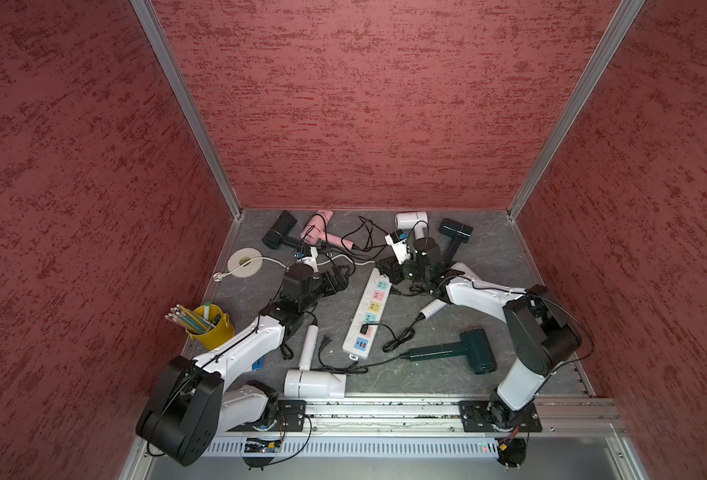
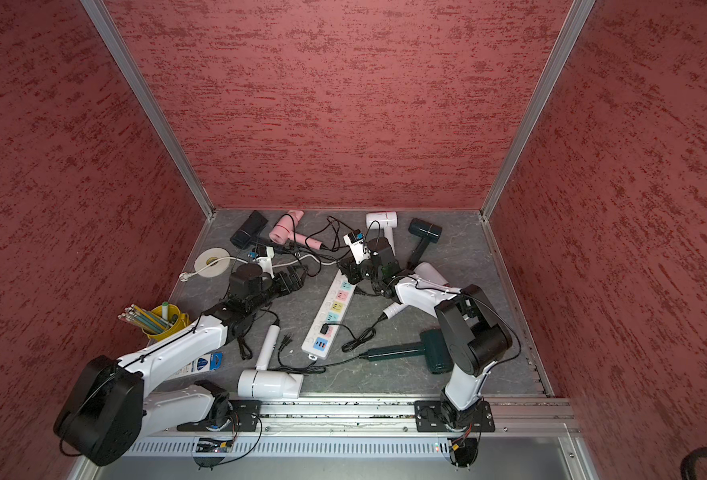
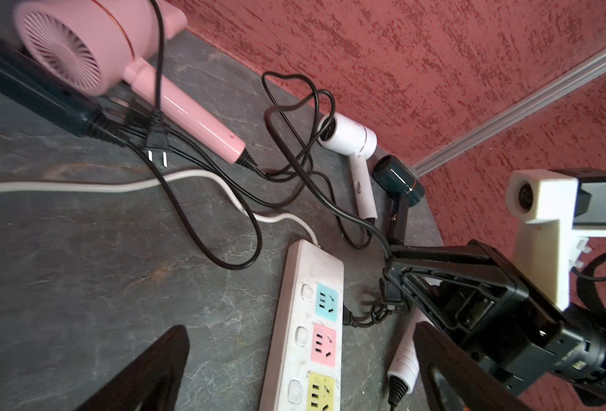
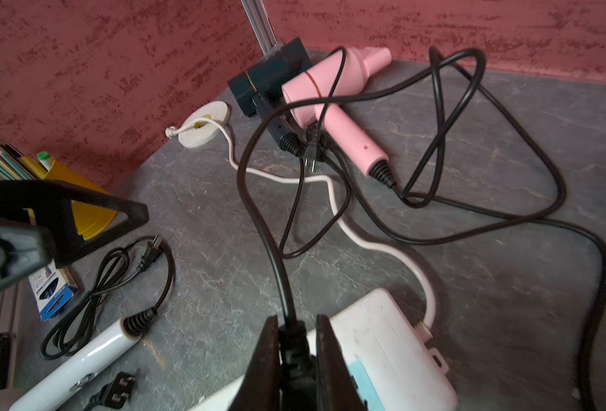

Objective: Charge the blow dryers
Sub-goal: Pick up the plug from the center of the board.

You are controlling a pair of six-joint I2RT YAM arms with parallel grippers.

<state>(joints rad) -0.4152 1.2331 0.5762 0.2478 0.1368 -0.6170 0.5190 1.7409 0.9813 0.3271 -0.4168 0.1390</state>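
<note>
Grey tabletop [image 1: 489, 257]: right jaws pinch plug [image 4: 294, 359] over power strip [image 4: 383, 338].

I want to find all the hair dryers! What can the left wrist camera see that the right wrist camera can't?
Only the left wrist view shows the white dryer and the dark dryer by the far wall, plus the strip's pink socket and yellow socket. Only the right wrist view shows the yellow pencil cup, the tape roll, and the black plug pinched in the right gripper. Both show the pink dryer, the power strip and its white cable.
</note>
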